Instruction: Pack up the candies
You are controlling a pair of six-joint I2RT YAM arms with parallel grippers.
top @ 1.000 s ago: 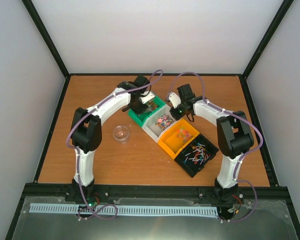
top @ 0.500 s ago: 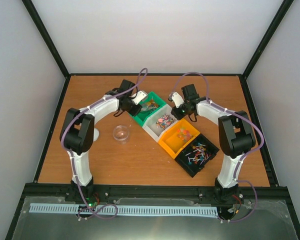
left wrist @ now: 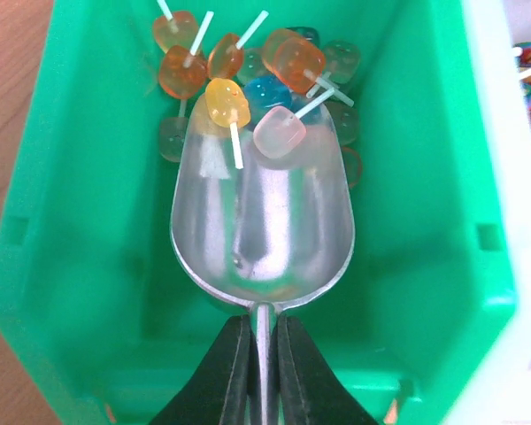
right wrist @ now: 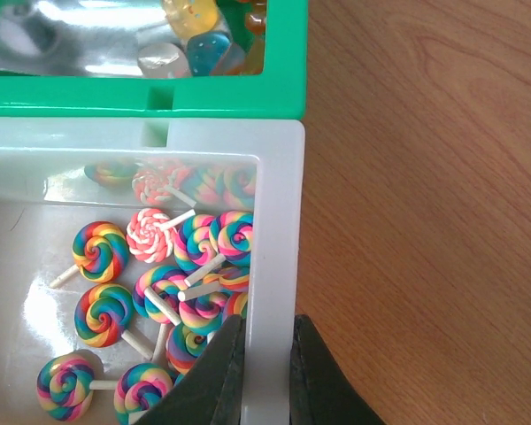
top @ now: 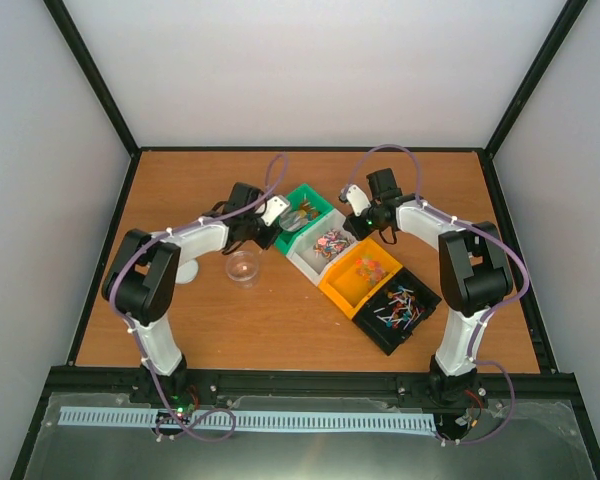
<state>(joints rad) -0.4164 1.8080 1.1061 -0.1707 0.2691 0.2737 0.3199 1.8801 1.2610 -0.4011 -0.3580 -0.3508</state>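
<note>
The candies (left wrist: 288, 62) are small cube lollipops in orange, yellow, pink and blue, piled at the far end of the green bin (left wrist: 425, 221). My left gripper (left wrist: 264, 354) is shut on the handle of a metal scoop (left wrist: 261, 230) that lies inside this bin. A yellow candy (left wrist: 227, 102) and a pink candy (left wrist: 279, 133) rest on the scoop's front lip. Swirl lollipops (right wrist: 102, 252) fill the white bin (right wrist: 279, 221), and my right gripper (right wrist: 265, 363) is shut on its side wall. From above, the left gripper (top: 278, 215) is at the green bin's left end and the right gripper (top: 363, 222) behind the white bin.
Four bins stand in a diagonal row: green (top: 320, 205), white (top: 305, 258), orange (top: 338, 285) and black (top: 380, 335), each holding sweets. A small clear round jar (top: 243, 267) stands left of them, with a white round thing (top: 188, 270) beside the left arm.
The left arm has swung its elbow left and toward the near edge, drawing its gripper back to the green bin's left end. The right arm has hardly moved.
</note>
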